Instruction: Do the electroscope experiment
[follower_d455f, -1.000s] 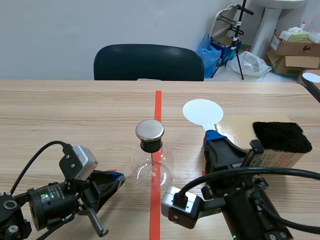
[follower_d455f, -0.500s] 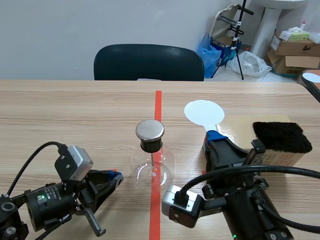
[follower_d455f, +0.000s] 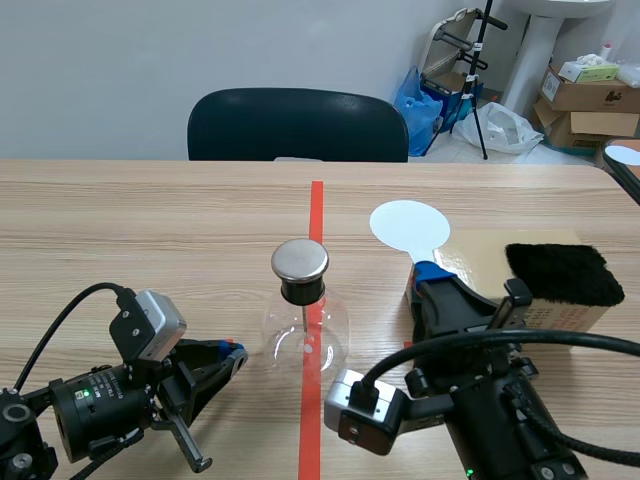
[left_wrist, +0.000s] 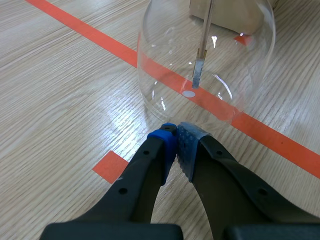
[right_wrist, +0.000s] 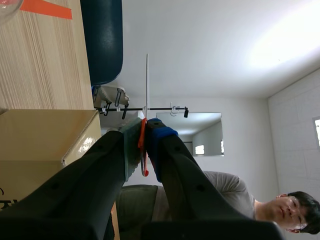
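The electroscope, a clear glass flask with a black neck and a round metal cap, stands on the orange-red tape line at the table's middle. In the left wrist view the flask is just ahead of my left gripper, which is shut on nothing; a thin rod hangs inside the flask. My left gripper lies low, left of the flask. My right gripper is shut on the handle of a white round paddle, right of the cap. The right wrist view shows the paddle edge-on between the fingers.
A black fur pad lies on a cardboard box at the table's right. A dark chair stands behind the far edge. Boxes and bags sit on the floor at the back right. A person shows in the right wrist view.
My left arm has drawn back a little toward the near left. The white paddle has shifted very slightly to the right. The flask has stayed put.
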